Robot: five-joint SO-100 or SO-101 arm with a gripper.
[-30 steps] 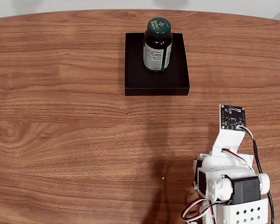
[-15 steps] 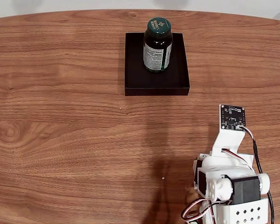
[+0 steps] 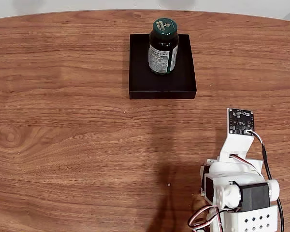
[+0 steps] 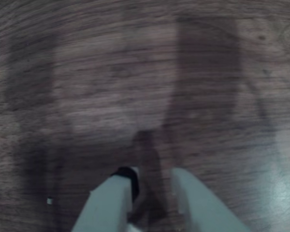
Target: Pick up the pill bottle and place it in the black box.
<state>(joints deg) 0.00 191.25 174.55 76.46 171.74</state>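
Note:
The pill bottle (image 3: 163, 46), dark brown with a green cap and a white label, stands upright inside the black box (image 3: 141, 82) at the far middle of the table in the fixed view. The white arm (image 3: 237, 188) is folded at the near right, far from the box. In the blurry wrist view my gripper (image 4: 154, 175) hangs close over bare wood. Its two pale fingers (image 4: 111, 198) stand a little apart, open, with nothing between them.
The wooden table (image 3: 63, 135) spreads wide around the box. A small circuit board (image 3: 240, 121) sits on top of the folded arm, with cables (image 3: 268, 169) trailing along its right side.

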